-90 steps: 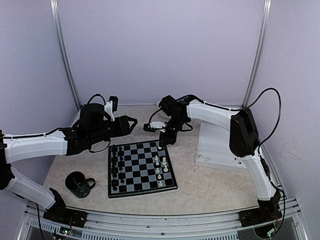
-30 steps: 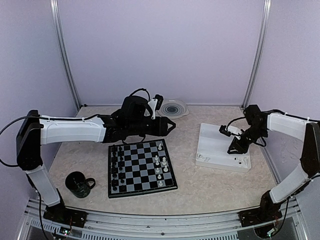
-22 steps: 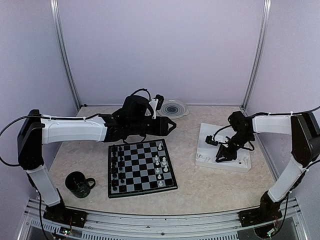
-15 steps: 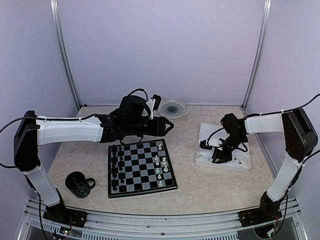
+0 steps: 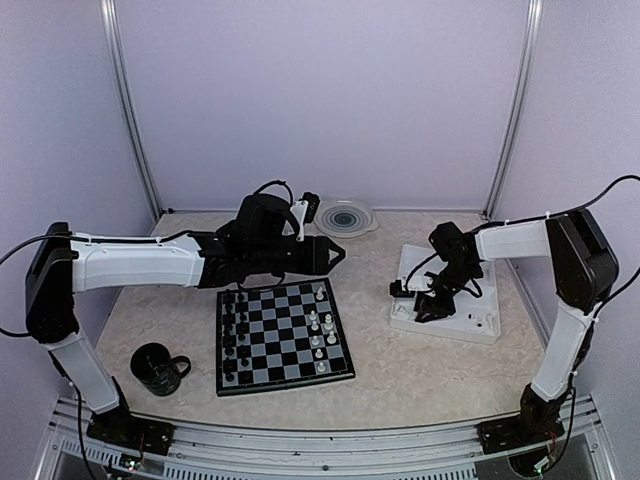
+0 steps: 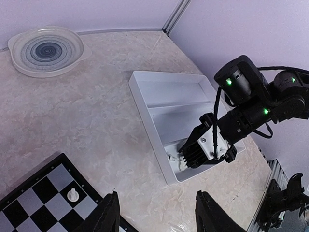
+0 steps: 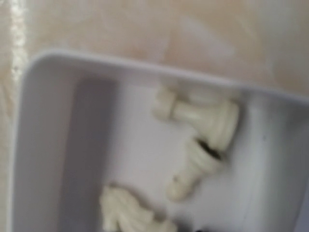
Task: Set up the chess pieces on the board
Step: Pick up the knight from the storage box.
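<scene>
**Right arm down in the tray, left arm open above the worktop**

The board [image 5: 283,335] lies flat on the worktop [image 5: 400,385], in front of the left arm. Black chess pieces [image 5: 234,330] stand in 2 columns along its left side. A few white pieces [image 5: 321,330] stand on its right side, and 1 white pawn [image 6: 72,194] stands alone near the far right corner.

The left end effector [image 6: 157,220] hovers above the bare worktop just beyond the far edge of the board. Its 2 fingers are wide apart and hold nothing.

The right end effector [image 6: 192,152] is lowered into the white tray [image 6: 164,92], at the end nearest the board. The right wrist view shows 3 loose white chessmen [image 7: 198,116] lying on their sides in a corner of the tray, 2 of them touching. This end effector is part open, but I cannot tell if it grips anything.

A ringed plate [image 5: 345,217] sits at the back of the worktop. A dark mug [image 5: 157,367] stands near the left side of the board.
</scene>
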